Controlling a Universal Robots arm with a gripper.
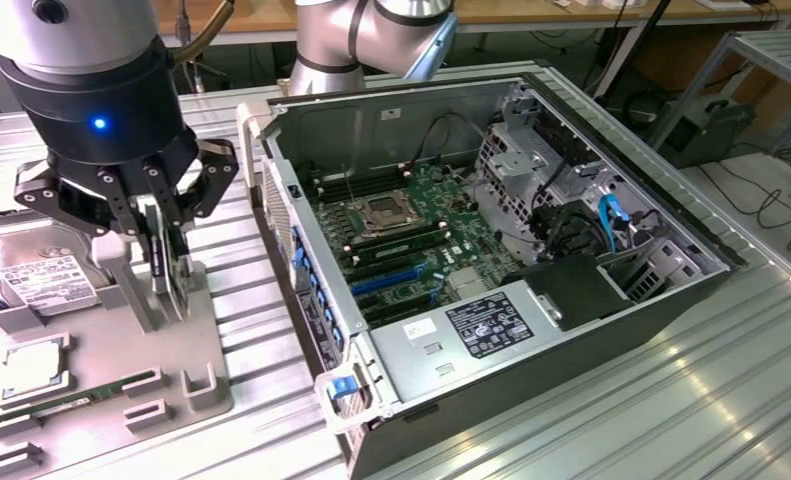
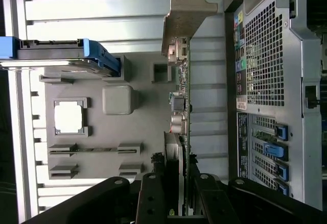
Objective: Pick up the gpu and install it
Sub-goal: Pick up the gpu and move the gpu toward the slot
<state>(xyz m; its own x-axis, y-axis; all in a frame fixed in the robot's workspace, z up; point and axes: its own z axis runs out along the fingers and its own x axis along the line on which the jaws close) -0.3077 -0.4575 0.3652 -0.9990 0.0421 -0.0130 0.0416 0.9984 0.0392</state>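
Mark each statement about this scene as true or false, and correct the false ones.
1. The computer case lies open, with its motherboard in view. True.
2. The gpu is installed in the computer case. False: the pincer is shut on it, outside the case, by the grey tray.
3. The hard drive lies inside the computer case. False: it lies on the grey tray.
4. A memory stick lies in the grey tray. True.
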